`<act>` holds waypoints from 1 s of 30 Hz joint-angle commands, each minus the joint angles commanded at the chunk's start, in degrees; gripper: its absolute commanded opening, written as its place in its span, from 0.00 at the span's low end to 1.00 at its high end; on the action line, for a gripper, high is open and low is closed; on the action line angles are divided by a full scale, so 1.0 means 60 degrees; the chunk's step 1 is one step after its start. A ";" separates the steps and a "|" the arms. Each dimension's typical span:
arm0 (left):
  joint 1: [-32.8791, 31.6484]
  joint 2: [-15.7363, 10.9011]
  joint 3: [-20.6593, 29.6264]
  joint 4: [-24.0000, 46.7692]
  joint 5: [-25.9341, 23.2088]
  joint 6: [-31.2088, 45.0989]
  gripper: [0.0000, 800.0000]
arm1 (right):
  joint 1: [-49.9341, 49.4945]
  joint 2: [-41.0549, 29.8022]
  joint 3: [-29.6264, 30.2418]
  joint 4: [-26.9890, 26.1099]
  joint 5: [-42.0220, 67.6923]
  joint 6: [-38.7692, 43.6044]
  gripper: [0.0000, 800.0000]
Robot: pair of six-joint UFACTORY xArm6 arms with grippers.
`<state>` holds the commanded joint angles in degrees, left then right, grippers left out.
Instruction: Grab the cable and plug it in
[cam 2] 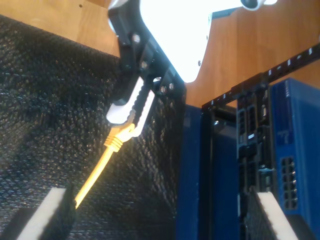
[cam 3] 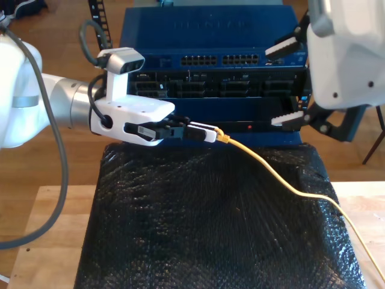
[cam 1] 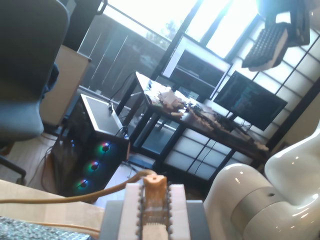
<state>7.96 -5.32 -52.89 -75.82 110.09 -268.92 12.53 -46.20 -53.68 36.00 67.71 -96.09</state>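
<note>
glossy white arm shell (cam 3: 21, 90); shiny black textured mat (cam 3: 210, 223)

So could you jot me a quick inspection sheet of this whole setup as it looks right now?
Surface: black textured mat over a wooden table.
Job's things: yellow network cable, plug end clamped in my first gripper, short of the blue network switch and the black rack unit beneath it.
Clutter: nothing seen.
Grippers: my first gripper shut on the cable; my second gripper open, at the exterior view's right.
Cables: grey robot cable hanging at the exterior view's left.
Surroundings: desk with monitors, lit computer tower.
</note>
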 joint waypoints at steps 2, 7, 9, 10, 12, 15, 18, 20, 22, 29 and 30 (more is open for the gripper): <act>0.0103 0.0117 0.0015 -0.0117 0.0249 -0.0088 0.00 | 0.0044 0.0000 0.0029 0.0000 0.0000 -0.0029 1.00; 0.0249 0.0308 0.0029 -0.0249 0.0777 -0.0161 0.00 | 0.0308 -0.0015 0.0059 -0.0015 0.0000 -0.0366 1.00; 0.0249 0.0322 0.0088 -0.0249 0.0894 -0.0176 0.00 | 0.0469 -0.0103 0.0132 -0.0015 0.0000 -0.0454 1.00; 0.0264 0.0322 0.0132 -0.0264 0.0923 -0.0176 0.00 | 0.0557 -0.0161 0.0190 -0.0015 -0.0015 -0.0454 1.00; 0.0249 0.0337 0.0161 -0.0278 0.0996 -0.0176 0.00 | 0.0674 -0.0220 0.0264 0.0000 -0.0103 -0.0469 1.00; 0.0264 0.0425 0.0176 -0.0278 0.1114 -0.0176 0.00 | 0.0879 -0.0220 0.0322 -0.0015 -0.0190 -0.0513 0.99; 0.0264 0.0469 0.0190 -0.0293 0.1216 -0.0176 0.00 | 0.1084 -0.0220 0.0469 -0.0015 -0.0440 -0.0659 0.99; 0.0264 0.0484 0.0190 -0.0366 0.1319 -0.0176 0.00 | 0.1260 -0.0264 0.0601 -0.0015 -0.0645 -0.0791 1.00; 0.0264 0.0513 0.0205 -0.0498 0.1436 -0.0176 0.00 | 0.1465 -0.0352 0.0791 -0.0015 -0.0864 -0.0879 1.00; 0.0498 0.0689 0.0337 -0.0864 0.1538 -0.0337 0.00 | 0.1802 -0.0557 0.1143 -0.0015 -0.1436 -0.0923 1.00; 0.0527 0.0733 0.0352 -0.0879 0.1538 -0.0396 0.00 | 0.1832 -0.0557 0.1158 -0.0015 -0.1509 -0.0938 1.00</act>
<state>11.12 -0.92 -50.78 -81.10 119.32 -271.30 23.52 -49.54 -46.74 35.91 58.66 -101.71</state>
